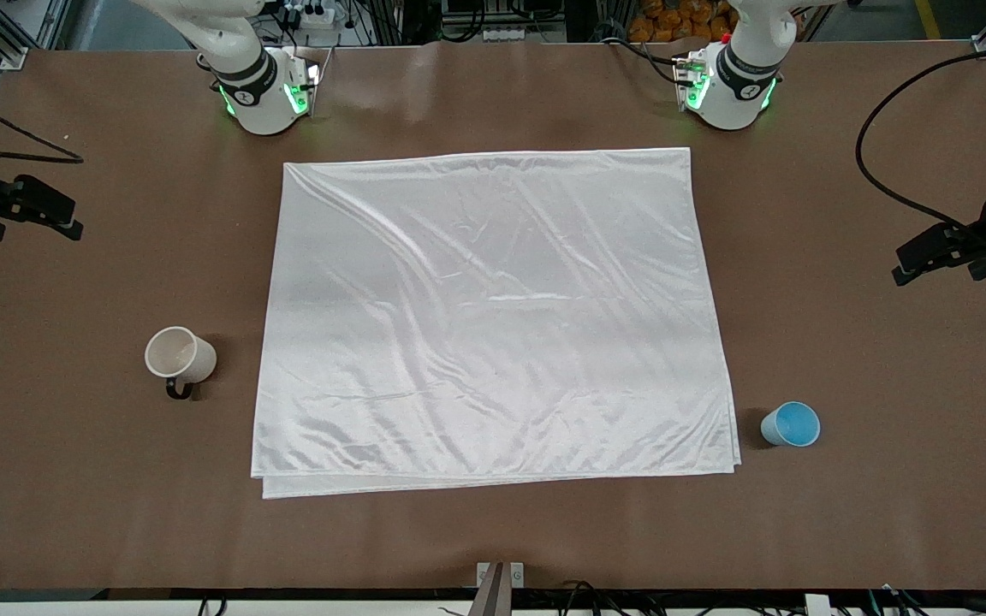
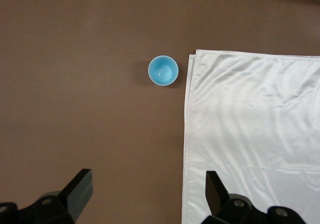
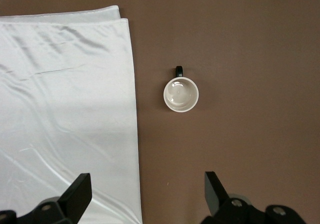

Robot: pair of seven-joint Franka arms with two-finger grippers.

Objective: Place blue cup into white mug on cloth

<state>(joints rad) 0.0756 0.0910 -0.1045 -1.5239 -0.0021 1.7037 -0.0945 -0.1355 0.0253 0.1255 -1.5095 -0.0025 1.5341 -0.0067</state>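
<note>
The white cloth [image 1: 493, 316] lies flat in the middle of the table. The white mug [image 1: 178, 355] stands upright on the bare table beside the cloth, toward the right arm's end, its black handle toward the front camera. The blue cup [image 1: 791, 424] stands upright on the bare table beside the cloth's near corner, toward the left arm's end. My left gripper [image 1: 942, 257] is open and empty, up in the air; in the left wrist view [image 2: 149, 184] it is over the cloth's edge [image 2: 250, 134], apart from the cup [image 2: 163, 70]. My right gripper [image 1: 74, 218] is open and empty; in the right wrist view [image 3: 147, 184] it is over the cloth's edge [image 3: 65, 109], apart from the mug [image 3: 181, 94].
The brown table [image 1: 870, 359] has bare surface on all sides of the cloth. A black cable [image 1: 865, 162] loops over the table at the left arm's end. The arm bases [image 1: 266, 85] stand along the table's edge farthest from the front camera.
</note>
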